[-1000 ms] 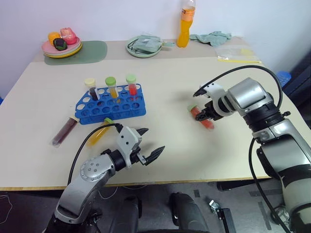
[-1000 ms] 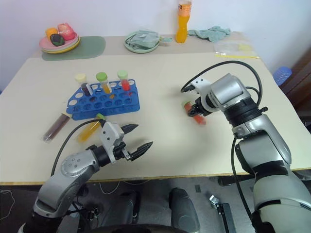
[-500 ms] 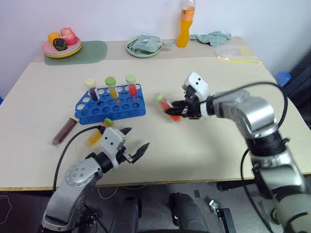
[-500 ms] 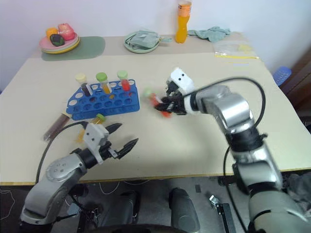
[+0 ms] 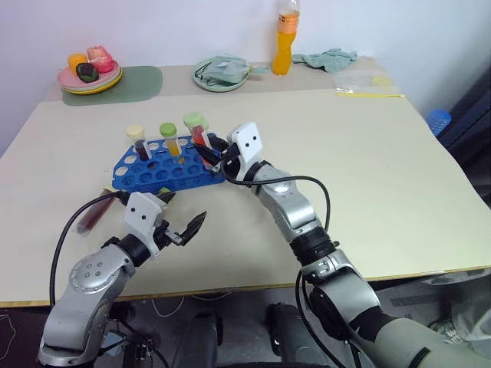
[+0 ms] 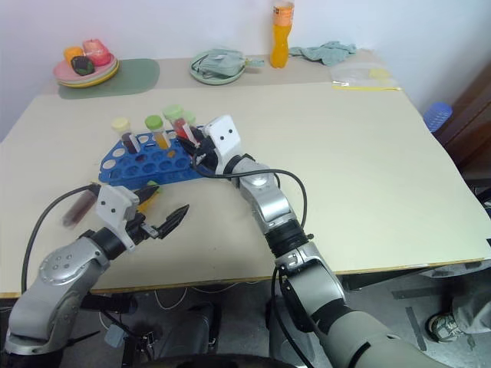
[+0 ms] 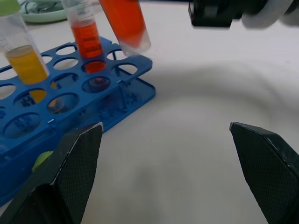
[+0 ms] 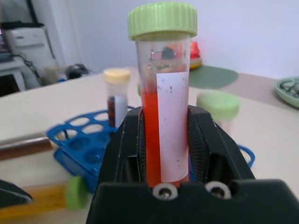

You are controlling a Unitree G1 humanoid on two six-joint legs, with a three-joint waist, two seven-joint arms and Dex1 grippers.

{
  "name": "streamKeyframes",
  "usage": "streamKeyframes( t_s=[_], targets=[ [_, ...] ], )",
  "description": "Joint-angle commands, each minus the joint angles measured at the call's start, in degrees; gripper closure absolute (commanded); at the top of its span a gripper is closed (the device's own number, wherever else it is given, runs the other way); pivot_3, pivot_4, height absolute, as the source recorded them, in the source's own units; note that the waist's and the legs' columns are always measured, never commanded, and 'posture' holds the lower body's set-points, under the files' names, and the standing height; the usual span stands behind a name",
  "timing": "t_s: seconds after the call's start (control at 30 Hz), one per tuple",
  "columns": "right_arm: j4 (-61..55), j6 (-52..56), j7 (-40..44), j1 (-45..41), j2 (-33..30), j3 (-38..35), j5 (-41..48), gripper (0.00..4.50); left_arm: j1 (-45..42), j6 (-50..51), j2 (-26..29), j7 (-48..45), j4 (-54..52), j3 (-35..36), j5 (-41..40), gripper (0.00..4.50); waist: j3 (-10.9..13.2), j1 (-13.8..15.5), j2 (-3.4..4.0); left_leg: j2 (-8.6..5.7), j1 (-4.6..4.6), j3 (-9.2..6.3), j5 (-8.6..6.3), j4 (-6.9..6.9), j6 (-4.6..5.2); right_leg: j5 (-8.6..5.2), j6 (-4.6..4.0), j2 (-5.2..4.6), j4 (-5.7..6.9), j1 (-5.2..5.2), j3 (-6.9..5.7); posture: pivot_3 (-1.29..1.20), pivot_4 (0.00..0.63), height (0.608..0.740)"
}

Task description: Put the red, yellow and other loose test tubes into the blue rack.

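Carrying a red tube (image 8: pixel 164 116) to the blue rack (image 5: pixel 165 165): right gripper (image 5: pixel 212 151) is clamped on it, upright, green cap up, over the rack's right end. Next, I'd judge: line the tube's bottom w/ a free hole, lower straight, let go. Left gripper (image 5: pixel 180 227) spread wide, nothing in it, near side of rack. Count: 3 tubes standing in rack, 1 in the gripper, 2 loose on table near-left of rack, a yellow one (image 8: pixel 37 201) & a dark maroon one (image 5: pixel 93 214).
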Motion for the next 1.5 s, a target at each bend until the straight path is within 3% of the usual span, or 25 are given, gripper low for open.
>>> streamKeyframes(
  t_s=[0.03,0.43,0.73,1.27,1.5],
  targets=[
    [4.0,-5.1,-1.0,-3.5,2.3,-0.4,-1.5,3.73,0.0,0.5,0.3,0.5,-3.1,1.2,-0.9,0.0,0.0,0.0,0.0,0.0,0.0,0.0,0.0,0.0,0.0,0.0,0.0,0.0,0.0,0.0,0.0,0.0,0.15,0.74],
    [18.5,-12.6,-4.3,-8.0,4.0,-2.4,-4.0,3.73,1.0,0.3,-0.4,1.9,-3.9,0.5,-0.7,0.0,0.0,0.0,0.01,-0.01,0.01,-0.01,0.0,0.01,-0.01,0.0,0.0,-0.01,0.0,0.01,0.0,0.0,0.15,0.74],
    [18.3,-13.1,0.0,-6.3,2.8,-3.8,-3.1,3.73,0.3,0.0,-0.3,1.8,-3.3,0.9,-0.5,0.0,0.0,0.0,0.01,-0.01,0.01,0.0,0.0,0.01,-0.01,0.0,0.0,-0.01,0.01,0.01,0.0,0.0,0.15,0.74],
    [23.5,-15.3,-0.2,-8.2,3.7,-5.4,-3.5,3.73,-1.3,0.5,0.2,2.0,-3.1,0.6,-0.6,0.0,0.0,0.0,0.03,-0.01,0.02,-0.01,0.01,0.01,-0.01,0.0,0.0,-0.01,0.01,0.02,0.0,0.0,0.15,0.74],
    [20.2,-18.2,1.7,-6.6,4.0,-6.3,-2.3,0.25,0.2,1.3,-0.1,3.7,-2.5,2.6,0.0,0.0,0.0,0.0,0.04,-0.01,0.02,-0.01,0.01,0.0,-0.01,0.0,0.0,-0.01,0.02,0.02,0.0,0.0,0.15,0.74]
  ],
)
